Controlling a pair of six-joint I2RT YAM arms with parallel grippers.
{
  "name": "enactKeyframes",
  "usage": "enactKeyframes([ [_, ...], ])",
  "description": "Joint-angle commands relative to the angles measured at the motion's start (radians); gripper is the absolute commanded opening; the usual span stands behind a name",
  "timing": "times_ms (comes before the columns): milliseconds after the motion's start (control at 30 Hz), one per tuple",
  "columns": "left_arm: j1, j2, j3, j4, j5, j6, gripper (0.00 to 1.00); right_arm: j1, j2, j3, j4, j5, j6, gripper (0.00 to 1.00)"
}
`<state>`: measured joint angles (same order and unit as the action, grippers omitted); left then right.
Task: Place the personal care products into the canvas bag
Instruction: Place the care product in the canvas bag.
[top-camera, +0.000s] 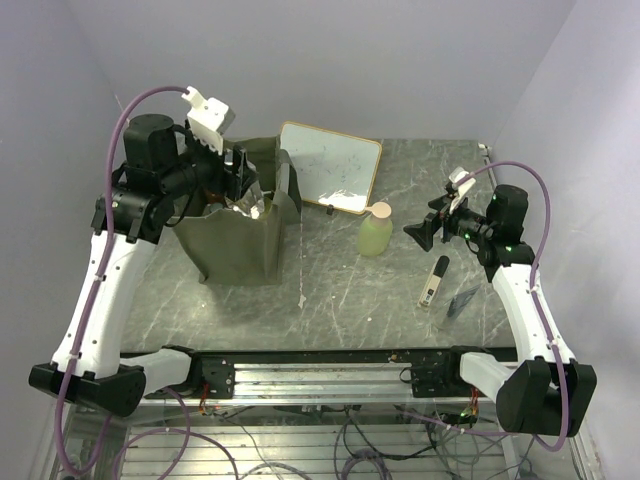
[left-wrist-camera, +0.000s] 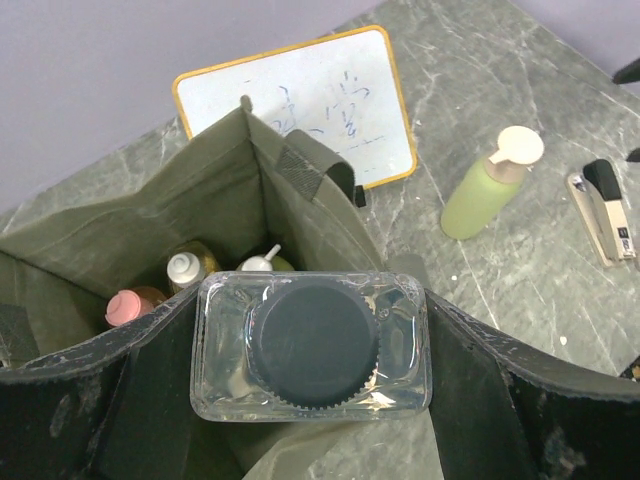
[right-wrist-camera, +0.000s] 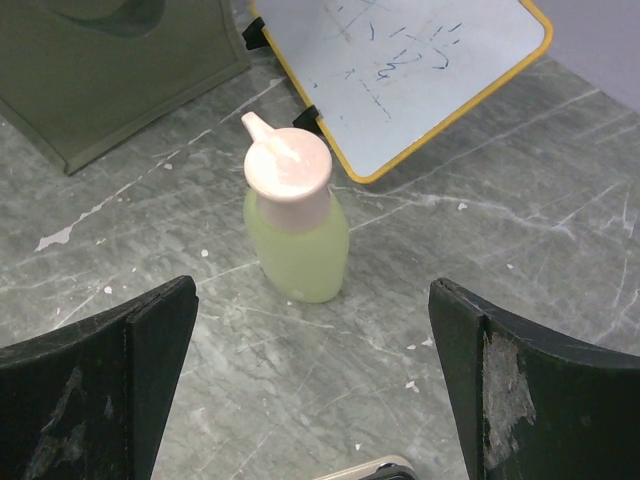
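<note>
My left gripper (top-camera: 245, 195) is shut on a clear bottle with a black cap (left-wrist-camera: 312, 345) and holds it over the open mouth of the olive-green canvas bag (top-camera: 230, 245). Inside the bag (left-wrist-camera: 90, 250) stand a pink-capped bottle (left-wrist-camera: 127, 307), a white-capped bottle and a white-pump bottle (left-wrist-camera: 185, 268). A green bottle with a pink cap (top-camera: 376, 229) stands on the table right of the bag; it also shows in the right wrist view (right-wrist-camera: 294, 220) and the left wrist view (left-wrist-camera: 490, 185). My right gripper (top-camera: 420, 232) is open and empty, just right of that bottle.
A wood-framed whiteboard (top-camera: 330, 166) leans behind the bag and the green bottle. A stapler (top-camera: 433, 281) lies on the table under my right arm, with a small dark item (top-camera: 462, 300) beside it. Purple walls close in the left, back and right.
</note>
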<state>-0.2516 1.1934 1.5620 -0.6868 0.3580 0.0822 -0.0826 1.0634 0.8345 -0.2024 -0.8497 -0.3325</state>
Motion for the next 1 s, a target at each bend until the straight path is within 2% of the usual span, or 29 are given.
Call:
enactKeyframes([
  [0, 0.008, -0.032, 0.111, 0.073, 0.135, 0.081, 0.07, 0.008, -0.003, 0.024, -0.002, -0.026, 0.006, 1.0],
  [233, 0.007, -0.03, 0.132, 0.007, 0.269, 0.161, 0.07, 0.023, 0.025, 0.058, -0.044, -0.048, -0.007, 1.0],
  [567, 0.006, -0.016, 0.119, -0.042, 0.352, 0.215, 0.07, 0.143, 0.075, 0.146, -0.122, -0.002, -0.064, 1.0],
  [967, 0.006, 0.01, 0.105, -0.166, 0.454, 0.332, 0.07, 0.2, 0.14, 0.233, -0.179, -0.048, -0.113, 1.0],
])
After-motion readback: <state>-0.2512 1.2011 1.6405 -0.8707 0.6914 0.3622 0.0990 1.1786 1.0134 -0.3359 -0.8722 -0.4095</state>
